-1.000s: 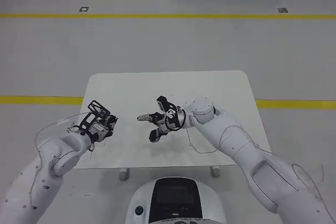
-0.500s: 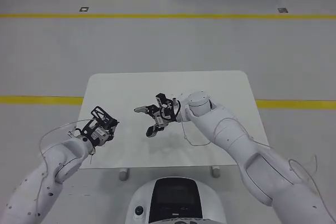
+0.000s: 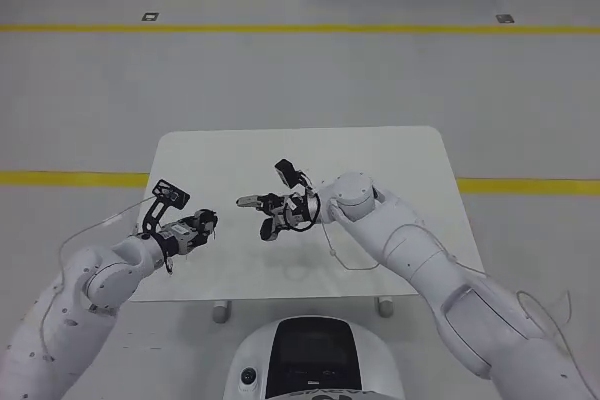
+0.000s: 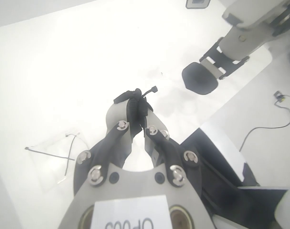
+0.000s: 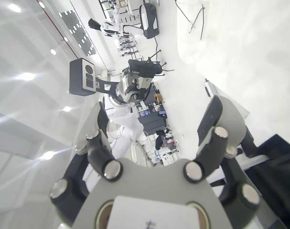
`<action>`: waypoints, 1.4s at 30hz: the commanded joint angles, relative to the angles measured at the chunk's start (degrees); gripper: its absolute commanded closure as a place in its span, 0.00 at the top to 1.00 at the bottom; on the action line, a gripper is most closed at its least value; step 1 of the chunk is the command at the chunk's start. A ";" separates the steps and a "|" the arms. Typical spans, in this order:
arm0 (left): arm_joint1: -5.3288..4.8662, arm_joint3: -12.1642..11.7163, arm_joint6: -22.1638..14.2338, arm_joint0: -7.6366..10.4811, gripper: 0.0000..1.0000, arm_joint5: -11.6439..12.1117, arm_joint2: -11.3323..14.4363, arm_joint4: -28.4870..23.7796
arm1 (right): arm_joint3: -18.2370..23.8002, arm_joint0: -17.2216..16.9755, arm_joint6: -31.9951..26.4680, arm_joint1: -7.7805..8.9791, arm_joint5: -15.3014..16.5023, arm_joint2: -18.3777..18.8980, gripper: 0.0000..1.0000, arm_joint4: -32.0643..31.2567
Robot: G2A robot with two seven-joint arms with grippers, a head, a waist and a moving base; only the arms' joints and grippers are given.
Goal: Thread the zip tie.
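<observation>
Now the left gripper [image 4: 138, 102], clamped on the zip tie [image 4: 155, 88] whose head juts out beyond it, has swung to face the right gripper [image 3: 254, 217], which has edged closer with fingers spread wide. Both hover above the table [image 3: 380, 150], near but apart; threading is judged not yet begun

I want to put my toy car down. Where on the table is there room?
The table is bare at its far right corner, beyond the right arm. It's crowded mid-table, where the left gripper, holding the zip tie, faces the open right gripper.
</observation>
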State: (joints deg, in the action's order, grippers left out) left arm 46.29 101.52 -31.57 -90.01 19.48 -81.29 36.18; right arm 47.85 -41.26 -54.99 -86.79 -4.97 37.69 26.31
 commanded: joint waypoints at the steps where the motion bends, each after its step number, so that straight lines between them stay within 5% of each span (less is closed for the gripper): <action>1: -0.33 -0.87 0.57 0.55 0.00 0.00 0.57 -1.96 | 0.33 -0.43 2.23 0.32 -0.81 0.67 1.00 -1.13; 3: -0.39 -0.92 0.59 0.67 0.00 0.00 0.70 -2.10 | 0.29 -0.48 4.73 0.46 -3.05 0.96 1.00 -2.09; 10: -0.36 -1.03 0.80 0.65 0.00 -0.15 0.76 -2.34 | 0.29 -0.48 4.73 0.46 -3.05 0.96 1.00 -2.09; 12: 0.00 -2.34 1.71 0.91 0.00 -0.52 1.16 -7.72 | 0.29 -0.48 4.73 0.46 -3.05 0.96 1.00 -2.09; 20: 0.90 -7.88 1.86 2.14 0.00 0.00 0.20 -29.77 | 5.80 -5.76 7.03 1.31 11.26 1.52 1.00 -7.36; 25: 1.18 -8.85 -0.91 3.43 0.00 0.00 0.71 -35.68 | 5.43 -6.80 10.28 0.98 19.09 1.72 1.00 -9.24; 34: 1.29 -8.95 -0.25 3.36 0.00 -0.44 0.99 -35.94 | 5.31 -6.88 10.69 0.93 19.32 1.81 1.00 -9.20; 37: 2.05 -9.58 3.14 2.94 0.00 -2.11 2.56 -41.70 | 6.90 -8.22 11.83 1.02 21.37 1.79 1.00 -10.62; 42: 2.85 -11.08 3.68 3.64 0.00 -2.55 4.16 -48.87 | 7.98 -9.40 13.54 0.93 24.45 1.94 1.00 -12.45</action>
State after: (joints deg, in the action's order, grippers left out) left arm 49.00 90.87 -28.04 -86.57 16.93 -77.31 -11.20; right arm 55.54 -50.53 -41.94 -85.76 19.41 39.60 13.95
